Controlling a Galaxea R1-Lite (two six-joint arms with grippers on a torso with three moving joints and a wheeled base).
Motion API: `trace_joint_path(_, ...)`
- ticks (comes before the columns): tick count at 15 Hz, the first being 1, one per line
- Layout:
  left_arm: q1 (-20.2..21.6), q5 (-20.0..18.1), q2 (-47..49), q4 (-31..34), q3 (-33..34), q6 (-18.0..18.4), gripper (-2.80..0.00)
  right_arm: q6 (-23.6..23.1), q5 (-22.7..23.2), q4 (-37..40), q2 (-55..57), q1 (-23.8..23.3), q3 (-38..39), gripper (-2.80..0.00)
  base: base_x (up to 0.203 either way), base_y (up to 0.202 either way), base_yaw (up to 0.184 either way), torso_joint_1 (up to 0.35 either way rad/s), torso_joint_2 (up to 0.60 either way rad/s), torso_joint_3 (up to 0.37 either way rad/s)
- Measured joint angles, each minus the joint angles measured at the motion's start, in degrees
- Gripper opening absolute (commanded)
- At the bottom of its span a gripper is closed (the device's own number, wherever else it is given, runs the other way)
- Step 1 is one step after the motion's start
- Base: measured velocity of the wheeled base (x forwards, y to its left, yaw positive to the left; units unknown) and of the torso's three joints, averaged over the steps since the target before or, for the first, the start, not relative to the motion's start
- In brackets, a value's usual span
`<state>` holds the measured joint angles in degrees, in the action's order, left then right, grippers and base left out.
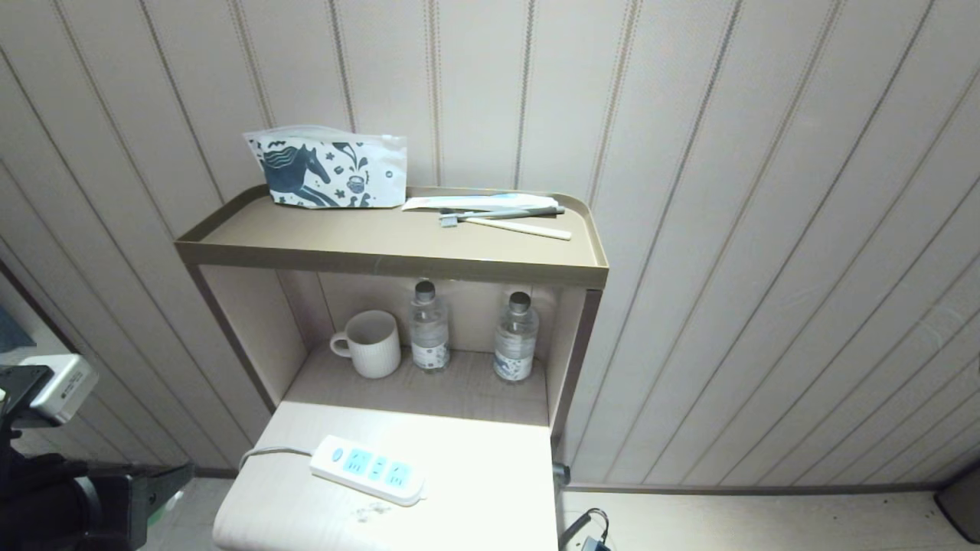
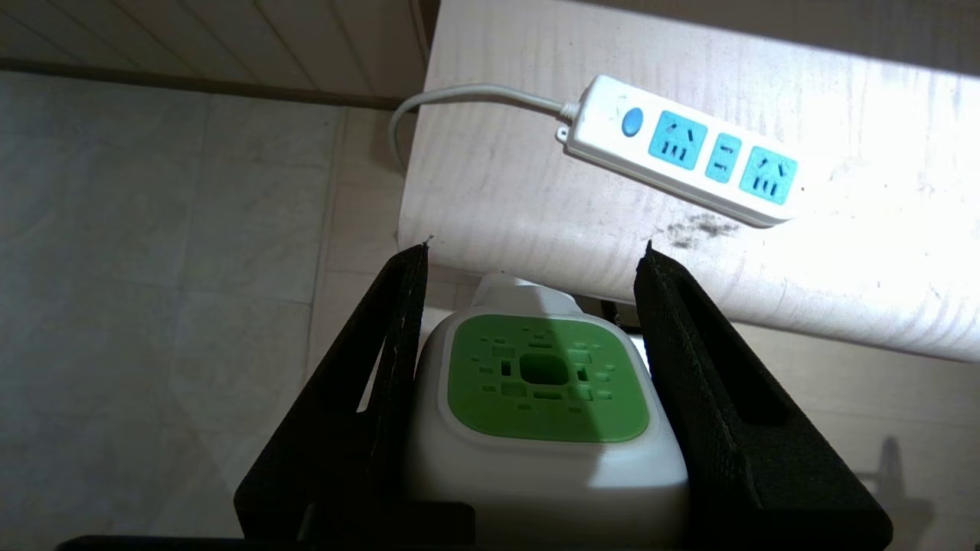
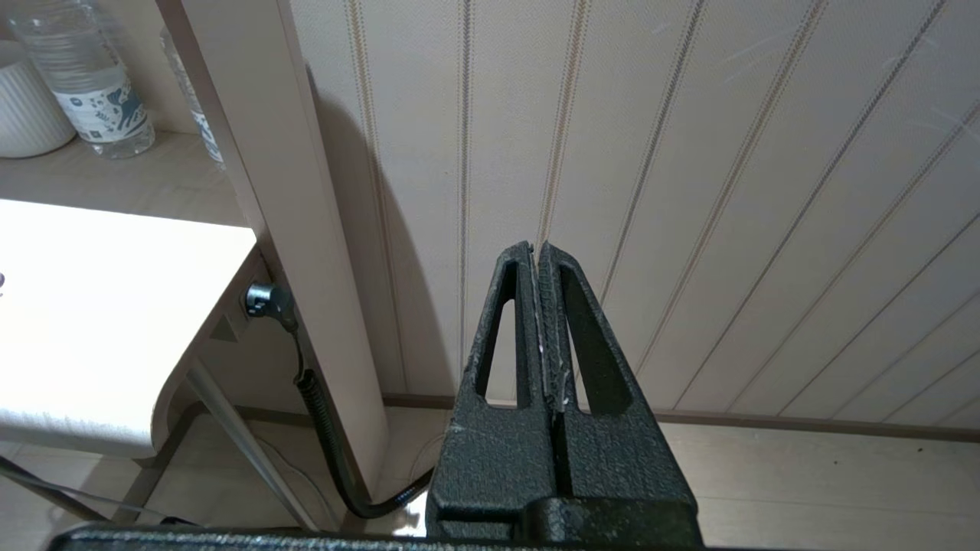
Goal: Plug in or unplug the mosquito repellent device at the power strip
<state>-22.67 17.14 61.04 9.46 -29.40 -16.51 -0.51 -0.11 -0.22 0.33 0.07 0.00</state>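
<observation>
The mosquito repellent device (image 2: 547,383), white with a green vented face, sits between the black fingers of my left gripper (image 2: 536,252), which is shut on it. It hangs over the floor, just off the near left edge of the white table (image 2: 536,222). The power strip (image 2: 677,149) lies apart from it on the table; its three light-blue sockets are empty and its white cord (image 2: 459,96) runs off the left edge. In the head view the power strip (image 1: 367,468) is at the table's front and my left arm (image 1: 76,497) is low at the left. My right gripper (image 3: 536,249) is shut on nothing, facing the panelled wall.
Behind the table, a shelf niche holds a white mug (image 1: 371,344) and two clear water bottles (image 1: 429,327), (image 1: 515,338). The brown top tray (image 1: 383,245) carries a patterned pouch (image 1: 329,170) and toothbrushes (image 1: 498,214). A black cable (image 3: 321,428) hangs beside the cabinet's right side.
</observation>
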Motion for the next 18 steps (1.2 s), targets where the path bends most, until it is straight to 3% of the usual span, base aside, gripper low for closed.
trace_joint_path(3,-0.04,-0.21,-0.8,-4.13,2.96,0.58,-2.8,0.0,0.01,0.04,-0.02,0.0,0.0,-2.8,0.0,0.0,0.0,0.0,0.0,0.0)
trace_joint_path(6,0.0,-0.28,-0.67,-12.48,6.18,1.68,-2.8,0.0,0.01,0.06,-0.02,0.0,0.0,-2.8,0.0,0.0,0.0,0.0,0.0,0.0)
trace_joint_path(10,0.0,0.3,-0.32,-34.8,16.96,8.45,-2.8,0.0,0.01,0.06,-0.02,0.0,0.0,-2.8,0.0,0.0,0.0,0.0,0.0,0.0)
trace_joint_path(13,0.0,3.15,-0.88,-49.09,23.28,12.49,-2.8,0.0,0.01,0.06,-0.02,0.0,0.0,-2.8,0.0,0.0,0.0,0.0,0.0,0.0)
trace_joint_path(16,-0.5,3.22,-1.59,-54.68,25.61,17.9,-2.8,0.0,0.01,0.06,-0.02,0.0,0.0,-2.8,0.0,0.0,0.0,0.0,0.0,0.0)
trace_joint_path(18,-0.24,3.21,-1.87,-55.68,25.15,18.35,-2.8,0.0,0.01,0.06,0.0,0.0,0.0,-2.8,0.0,0.0,0.0,0.0,0.0,0.0)
